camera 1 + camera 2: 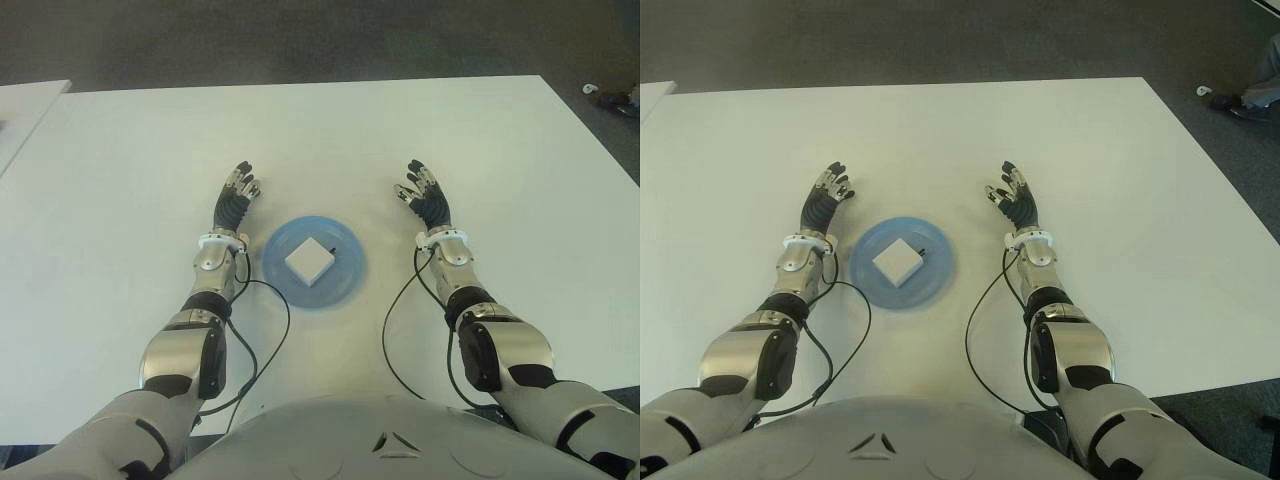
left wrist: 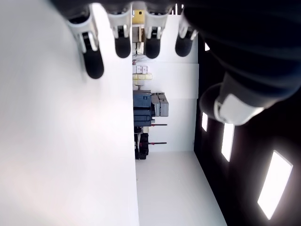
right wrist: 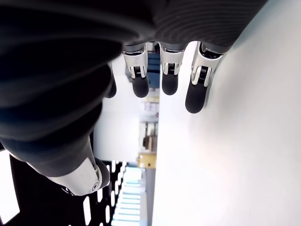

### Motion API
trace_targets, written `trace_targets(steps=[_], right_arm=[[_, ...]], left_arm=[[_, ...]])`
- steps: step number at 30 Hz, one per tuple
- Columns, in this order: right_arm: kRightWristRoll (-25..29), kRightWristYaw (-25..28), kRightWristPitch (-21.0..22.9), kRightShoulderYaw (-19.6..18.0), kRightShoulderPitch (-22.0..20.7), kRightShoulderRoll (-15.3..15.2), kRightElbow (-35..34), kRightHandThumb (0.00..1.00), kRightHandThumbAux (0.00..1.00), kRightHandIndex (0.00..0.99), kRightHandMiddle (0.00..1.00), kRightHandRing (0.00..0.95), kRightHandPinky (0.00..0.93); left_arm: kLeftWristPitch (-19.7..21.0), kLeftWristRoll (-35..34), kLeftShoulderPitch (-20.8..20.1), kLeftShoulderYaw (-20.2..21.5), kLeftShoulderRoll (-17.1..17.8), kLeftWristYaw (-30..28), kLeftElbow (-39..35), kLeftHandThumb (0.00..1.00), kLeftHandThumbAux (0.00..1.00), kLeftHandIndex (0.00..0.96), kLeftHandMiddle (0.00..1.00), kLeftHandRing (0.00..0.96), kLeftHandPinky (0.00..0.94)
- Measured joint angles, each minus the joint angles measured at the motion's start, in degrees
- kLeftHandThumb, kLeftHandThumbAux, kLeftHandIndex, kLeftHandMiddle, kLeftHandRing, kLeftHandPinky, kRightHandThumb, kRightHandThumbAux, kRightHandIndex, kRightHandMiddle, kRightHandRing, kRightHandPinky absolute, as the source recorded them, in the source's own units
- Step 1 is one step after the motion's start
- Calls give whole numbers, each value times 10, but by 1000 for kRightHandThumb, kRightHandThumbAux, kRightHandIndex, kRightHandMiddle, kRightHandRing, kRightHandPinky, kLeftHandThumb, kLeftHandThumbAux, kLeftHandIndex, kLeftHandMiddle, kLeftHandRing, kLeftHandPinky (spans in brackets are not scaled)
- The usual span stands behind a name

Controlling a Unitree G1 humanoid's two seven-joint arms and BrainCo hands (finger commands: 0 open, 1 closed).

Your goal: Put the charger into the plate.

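A white square charger (image 1: 308, 261) lies in the middle of a round blue plate (image 1: 343, 274) on the white table (image 1: 320, 140). My left hand (image 1: 234, 197) shows just left of the plate, fingers spread and holding nothing. To the plate's right, my right hand (image 1: 423, 193) is also spread and empty. In the left wrist view its fingertips (image 2: 93, 66) extend straight with nothing between them. The right wrist view shows straight fingertips (image 3: 196, 99) over bare table.
Black cables (image 1: 266, 345) run from both forearms back toward my body across the near table. A second white table (image 1: 25, 110) stands at the far left. Dark floor lies beyond the far edge, with small objects (image 1: 612, 97) on the floor at the far right.
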Motion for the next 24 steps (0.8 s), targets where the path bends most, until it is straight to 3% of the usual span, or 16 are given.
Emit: trace_targets(steps=[24], right_arm=[[-2, 11, 8, 17, -5, 0, 0, 37, 771, 0, 16, 10, 28]], left_arm=[[-1, -2, 0, 7, 16, 10, 4, 0, 536, 0, 0, 0, 0]])
